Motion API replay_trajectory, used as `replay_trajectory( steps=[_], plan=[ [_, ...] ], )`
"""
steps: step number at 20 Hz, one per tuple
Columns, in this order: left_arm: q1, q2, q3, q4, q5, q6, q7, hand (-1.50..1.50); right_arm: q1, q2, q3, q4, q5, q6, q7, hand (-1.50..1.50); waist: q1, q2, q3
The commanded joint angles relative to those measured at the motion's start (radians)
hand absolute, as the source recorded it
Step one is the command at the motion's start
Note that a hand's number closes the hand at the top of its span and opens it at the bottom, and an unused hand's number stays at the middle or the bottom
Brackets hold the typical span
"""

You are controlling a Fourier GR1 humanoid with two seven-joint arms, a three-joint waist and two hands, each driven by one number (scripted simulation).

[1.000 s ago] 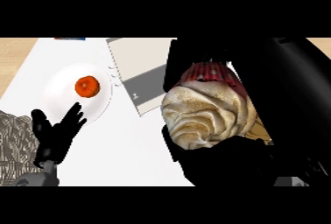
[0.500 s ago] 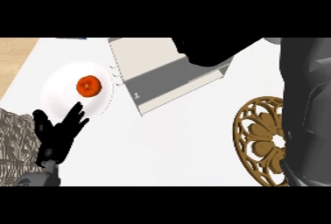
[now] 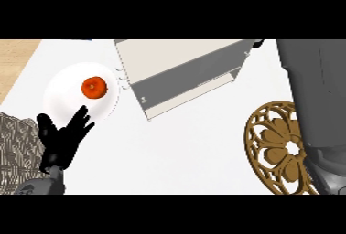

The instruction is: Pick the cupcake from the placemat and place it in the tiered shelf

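Left hand (image 3: 62, 139): open, fingers straight and pointing up, at the lower left of the head view; resting just below the plate, holding nothing and touching nothing that can be made out.
Right forearm (image 3: 314, 100): runs up the right side of the view and passes over the right part of the placemat; right hand itself not shown, so finger state cannot be told.
Cupcake: not visible anywhere in the view; not on the exposed part of the placemat, not on the visible faces of the tiered shelf. Position relative to either hand cannot be stated; likely hidden with the unseen right hand or behind the shelf's panels, as a judgement only.
Placemat (image 3: 270, 146): brown openwork disc, flat on the counter (image 3: 182, 155), its visible part bare; right edge hidden under the forearm.
Tiered shelf (image 3: 179, 68): pale, skewed, top centre, well apart from the left hand; near the upper stretch of the right forearm, consistent with a reach toward it for placing.
Plate (image 3: 67, 98): white, left of the shelf, carrying an orange round item (image 3: 94, 87); no part in the task.
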Motion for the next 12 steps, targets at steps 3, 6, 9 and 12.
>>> replay_trajectory(
  steps=[3,6,9,12],
  plan=[
    [-0.023,-0.005,0.003,0.049,-0.021,-0.001,0.016,0.00,-0.004,0.011,0.047,0.173,0.090,-0.079,-0.158,1.50,-0.005,0.002,-0.003],
    [0.021,0.032,0.016,-0.106,0.023,-0.030,0.096,0.00,0.001,0.036,0.054,0.250,0.131,-0.154,-0.212,1.50,0.005,0.000,-0.002],
    [-0.043,-0.043,-0.020,-0.013,-0.039,0.036,0.068,0.00,-0.104,0.034,0.029,0.384,0.151,-0.194,-0.257,1.50,0.003,0.004,-0.003],
    [0.038,-0.054,-0.041,-0.091,-0.053,0.045,0.069,0.00,-0.069,0.004,0.010,0.423,0.155,-0.215,-0.334,1.50,0.004,0.001,-0.002]
  ],
)
